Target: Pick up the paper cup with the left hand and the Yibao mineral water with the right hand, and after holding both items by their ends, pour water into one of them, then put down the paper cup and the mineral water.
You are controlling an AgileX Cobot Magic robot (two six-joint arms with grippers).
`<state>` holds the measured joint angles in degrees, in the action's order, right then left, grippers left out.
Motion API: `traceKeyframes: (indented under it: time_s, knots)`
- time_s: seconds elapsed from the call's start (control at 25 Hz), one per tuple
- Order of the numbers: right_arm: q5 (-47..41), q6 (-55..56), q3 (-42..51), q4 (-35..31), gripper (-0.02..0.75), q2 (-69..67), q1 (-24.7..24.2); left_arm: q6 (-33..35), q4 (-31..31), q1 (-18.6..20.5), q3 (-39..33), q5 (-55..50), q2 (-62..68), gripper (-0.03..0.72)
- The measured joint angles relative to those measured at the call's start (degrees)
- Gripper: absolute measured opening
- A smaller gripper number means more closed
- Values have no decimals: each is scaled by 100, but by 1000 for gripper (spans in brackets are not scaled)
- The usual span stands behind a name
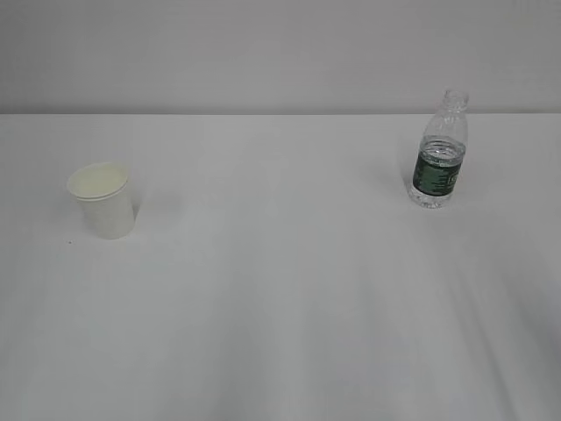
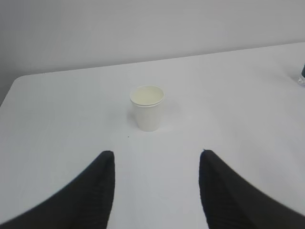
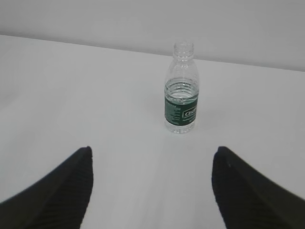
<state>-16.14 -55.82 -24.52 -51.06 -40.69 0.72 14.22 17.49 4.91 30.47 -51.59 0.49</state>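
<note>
1. The table (image 1: 280, 298) carries just two obstacles: the paper cup (image 1: 103, 200) at about 9 o'clock from the table's middle and the Yibao mineral water (image 1: 439, 151) at about 2 o'clock, well apart, with a wide bare lane between them.
2. In the left wrist view, the left gripper (image 2: 157, 157) has its jaws spread; the cup (image 2: 147, 107) stands upright at 12 o'clock, with bare surface in between.
3. The right gripper (image 3: 152, 155), jaws likewise spread, faces the bottle (image 3: 181, 90) at roughly 1 o'clock, approach unobstructed.
4. Table edges beyond the frames probably continue, unseen.
</note>
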Motion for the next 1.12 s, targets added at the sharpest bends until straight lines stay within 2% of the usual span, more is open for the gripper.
traceKeyframes:
  time_s: [0.28, 0.52, 0.68, 1.12]
  knots:
    - [0, -8, 0, -120, 589, 9, 0, 0, 0, 0, 0, 0, 0, 404]
    - [35, -23, 0, -1159, 589, -17, 0, 0, 0, 0, 0, 0, 0, 404]
    - [35, -50, 0, -1543, 589, -17, 0, 0, 0, 0, 0, 0, 0, 404]
    - [54, -2151, 166, -1591, 589, -17, 0, 0, 36, 0, 0, 0, 0, 404]
